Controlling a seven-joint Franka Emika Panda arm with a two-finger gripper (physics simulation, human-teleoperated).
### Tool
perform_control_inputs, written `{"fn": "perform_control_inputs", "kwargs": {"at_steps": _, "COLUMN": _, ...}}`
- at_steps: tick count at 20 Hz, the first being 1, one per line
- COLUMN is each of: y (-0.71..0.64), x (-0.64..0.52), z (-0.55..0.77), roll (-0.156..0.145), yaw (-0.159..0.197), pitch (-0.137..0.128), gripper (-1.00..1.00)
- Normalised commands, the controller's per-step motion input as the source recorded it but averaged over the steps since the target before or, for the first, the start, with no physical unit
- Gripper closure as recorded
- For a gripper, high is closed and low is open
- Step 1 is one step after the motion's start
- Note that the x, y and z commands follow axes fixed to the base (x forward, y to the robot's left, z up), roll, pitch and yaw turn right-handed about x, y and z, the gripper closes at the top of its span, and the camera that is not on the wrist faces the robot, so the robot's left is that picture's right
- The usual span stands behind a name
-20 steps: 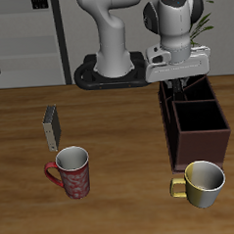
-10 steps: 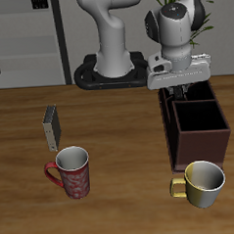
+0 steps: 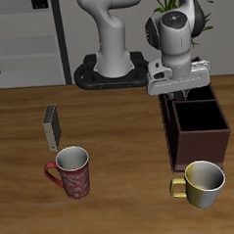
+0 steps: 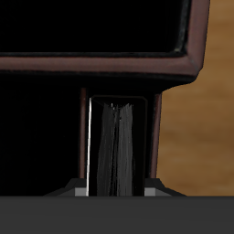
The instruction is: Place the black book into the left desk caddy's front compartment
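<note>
The black book point(image 4: 119, 137) hangs edge-on between my fingers, and my gripper point(image 4: 117, 175) is shut on it. In the wrist view it stands upright within a narrow slot of the left desk caddy point(image 4: 110, 66), whose reddish-brown walls frame it on both sides. From the exterior view my gripper point(image 3: 179, 88) hovers just over the back end of the caddy point(image 3: 201, 135). The hand and the caddy wall hide the book there.
A short grey book point(image 3: 52, 128) stands upright across the table. A red patterned mug point(image 3: 73, 173) sits in front of it. A yellow mug point(image 3: 201, 180) sits just in front of the caddy, near the table's front edge.
My gripper has come down with the book toward the caddy's back end, most of it in the first half second. Nothing else has moved.
</note>
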Motion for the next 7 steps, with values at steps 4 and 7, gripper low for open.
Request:
{"fn": "perform_control_inputs", "kwargs": {"at_steps": 4, "y": 0.01, "x": 0.02, "z": -0.13, "roll": 0.0, "yaw": 0.011, "pitch": 0.025, "gripper": 1.0}}
{"fn": "perform_control_inputs", "kwargs": {"at_steps": 7, "y": 0.03, "x": -0.02, "z": -0.12, "roll": 0.025, "yaw": -0.001, "pitch": 0.042, "gripper": 1.0}}
